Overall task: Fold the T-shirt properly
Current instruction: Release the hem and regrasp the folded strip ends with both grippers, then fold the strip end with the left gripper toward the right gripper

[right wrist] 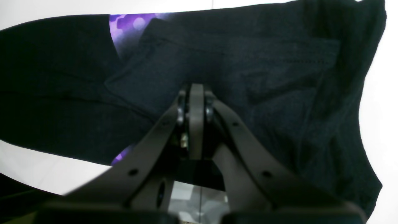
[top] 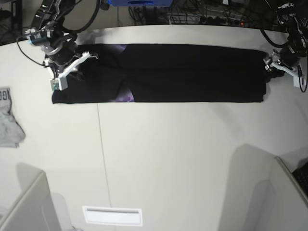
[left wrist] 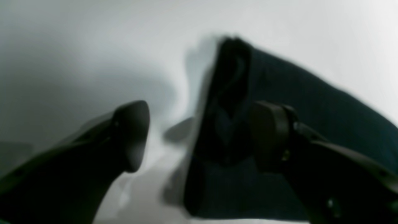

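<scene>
Starting at the left edge of the tabletop [top: 159, 159], we see a small grey garment [top: 8, 120] with dark lettering, lying crumpled and well apart from everything else. Just right of it, near the far left corner, our right gripper [top: 77, 72] sits over the end of the T-shirt [top: 192, 72]. In the right wrist view its jaws are pressed flat together with nothing between them that we can make out, and the right gripper [right wrist: 196, 93] hangs well above black cloth, where a folded-in sleeve overlaps the body and a bit of purple print shows at the fold.

The T-shirt [right wrist: 248, 62] itself lies as a long, narrow black band along the far edge of the tabletop, folded lengthwise, with purple print peeking out near its left third.

At the band's right end, near the far right corner, we find our left gripper [top: 268, 67]. The left wrist view is blurred, yet the left gripper [left wrist: 199, 137] plainly has its jaws standing wide apart, and a raised ridge of the T-shirt [left wrist: 311, 99] shows in the view between them, beside the right-hand finger; we cannot tell whether the two touch.
</scene>
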Motion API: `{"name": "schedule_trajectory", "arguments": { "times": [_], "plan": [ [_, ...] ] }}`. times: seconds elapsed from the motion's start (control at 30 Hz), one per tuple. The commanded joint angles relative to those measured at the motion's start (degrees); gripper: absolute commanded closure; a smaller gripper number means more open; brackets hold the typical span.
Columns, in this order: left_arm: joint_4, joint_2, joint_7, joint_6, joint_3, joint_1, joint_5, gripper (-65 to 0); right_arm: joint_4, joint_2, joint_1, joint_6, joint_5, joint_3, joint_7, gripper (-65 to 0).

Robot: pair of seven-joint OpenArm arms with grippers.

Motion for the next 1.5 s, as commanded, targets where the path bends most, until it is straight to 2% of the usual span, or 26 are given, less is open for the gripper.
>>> {"name": "schedule_trajectory", "arguments": {
  "times": [0.0,0.13,0.17,0.2,0.23,0.3,0.37,0.47,0.57,0.77,0.83,1.0,1.2,1.37,1.47],
  "plan": [
    [0.64,-1.27,-0.84,-0.69,0.79,0.01,-1.19,-47.1,0.86,0.05,0.21,0.62,0.70,0.08,1.20,0.0],
    [-1.47,-1.27,-0.93,-0.52,4.66,-0.87,-1.10,-46.7,0.86,-0.04,0.04,0.62,0.70,0.08,1.12,0.0],
    [-2.53,-1.27,-0.93,-0.52,5.45,-1.04,-1.10,-45.4,0.86,-0.04,-0.23,0.62,0.70,0.08,1.12,0.0],
    [-3.85,-1.36,-0.93,-0.52,5.98,-1.30,-1.10,-41.5,0.86,-0.04,-0.40,0.62,0.70,0.08,1.12,0.0],
    [-4.99,-1.45,-0.93,-0.52,6.33,-1.39,-1.10,-35.7,0.86,-0.04,-0.49,0.62,0.70,0.08,1.12,0.0],
    [-6.75,-2.24,-0.93,-0.52,6.42,-1.48,-1.10,-20.2,0.86,-0.04,-0.67,0.62,0.70,0.08,1.12,0.0],
    [-7.80,-2.51,-0.93,-0.52,6.42,-1.57,-1.10,-0.8,0.86,-0.04,-0.67,0.62,0.70,0.08,1.12,0.0],
    [-7.89,-3.03,-1.01,-0.52,6.33,-1.57,-0.92,0.0,0.86,-0.04,-0.67,0.62,0.70,0.08,1.12,0.0],
    [-6.75,-3.38,-1.19,-0.69,5.98,-1.83,4.97,0.0,0.86,-0.21,-0.76,0.62,0.70,0.08,1.12,0.0],
    [5.65,-2.86,-11.56,-0.69,6.33,2.21,19.74,0.0,0.86,-0.30,-0.76,0.71,0.79,0.16,1.12,0.0],
    [8.81,-1.71,-13.06,-0.69,6.42,3.44,23.16,0.0,0.86,-0.30,-0.76,0.71,1.14,0.16,1.12,0.0],
    [19.36,2.86,-13.32,-0.60,6.42,6.96,29.58,0.0,0.77,0.05,-1.20,0.35,10.37,2.10,1.12,0.0],
    [32.20,8.40,-12.88,-0.60,7.30,8.28,31.52,0.0,0.77,0.31,-1.02,0.18,11.25,1.92,1.12,0.0],
    [32.46,10.07,-9.19,-0.52,17.67,8.19,31.52,0.0,0.33,0.40,-1.11,0.18,11.25,2.27,1.12,0.0],
    [32.46,12.79,-9.19,-0.43,22.24,8.10,31.87,0.0,-0.63,1.02,-1.11,0.18,11.25,2.36,1.12,0.0]
  ]
}}
